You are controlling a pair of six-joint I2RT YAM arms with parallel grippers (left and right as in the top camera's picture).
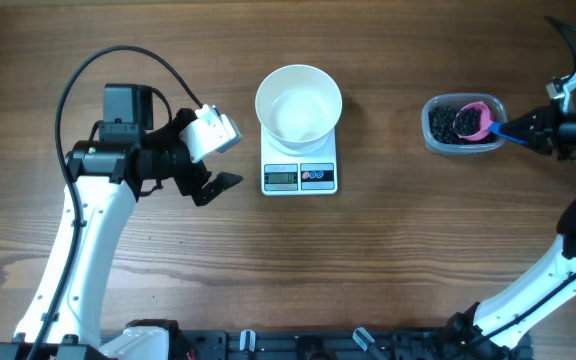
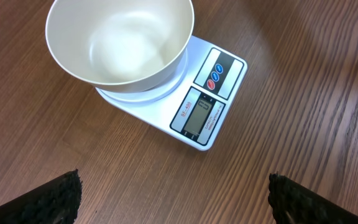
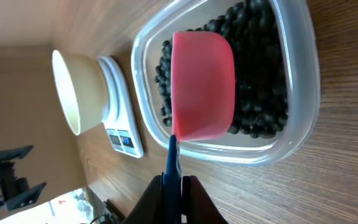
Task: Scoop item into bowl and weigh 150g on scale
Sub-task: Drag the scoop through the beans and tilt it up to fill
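None of the beads [image 3: 260, 81] are in the bowl [image 1: 299, 103], empty on the scale [image 1: 300, 177], so all weighing is left: my right gripper [image 3: 174, 200] pinches the scoop [image 3: 202, 87], possibly loaded, in the tub [image 3: 306, 87], while the left gripper [image 2: 176, 202] hangs wide open.

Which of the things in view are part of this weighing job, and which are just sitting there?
In the job: bowl, scale, black beans, clear tub, pink scoop held by right gripper.
Just there: left gripper, fingers open.
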